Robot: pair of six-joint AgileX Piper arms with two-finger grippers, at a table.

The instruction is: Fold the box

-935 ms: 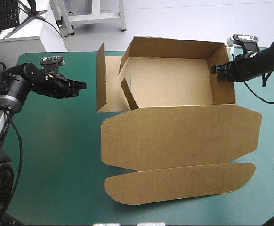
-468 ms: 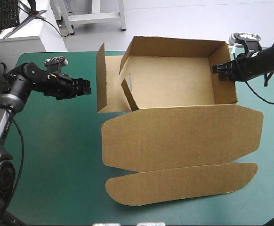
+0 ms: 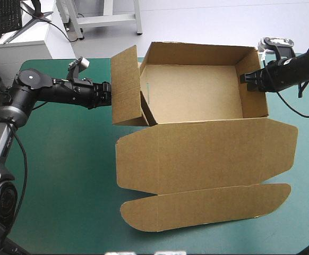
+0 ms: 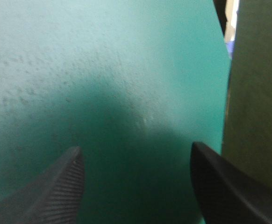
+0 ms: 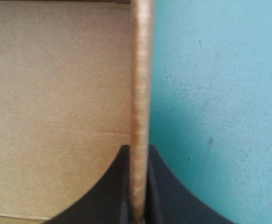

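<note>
Left gripper (image 3: 106, 92) has come in from the table's left side since the earlier frames and now sits right against the outside of the left side flap (image 3: 127, 87) - that flap, standing further out before, now tilts inward toward the tray. Right gripper (image 3: 245, 82) has not shifted. Box (image 3: 197, 98) sits at the middle-to-far part of the teal-green cover (image 3: 64, 175), an open tray: back wall (image 3: 197, 53) and right wall (image 3: 255, 103) are raised, and 1 small inner flap (image 3: 147, 108) stands at the tray's left near corner. Lid (image 3: 202, 154) lies flat toward the near edge, with the rounded tuck flap (image 3: 202, 207) flat beyond it, nearest the robot. Left wrist view: the 2 black fingers (image 4: 56, 186) stand wide apart, gripping nothing, bare cover between them and brown board just beside 1 finger. Whether that finger actually touches the board cannot be told. Right wrist view: the fingers are pinched nearly together on the top edge of the right wall, the board's edge running straight up between them - tray floor on 1 side, cover on the other. High view agrees, with the right gripper reaching over that wall from outside, about midway along it.
</note>
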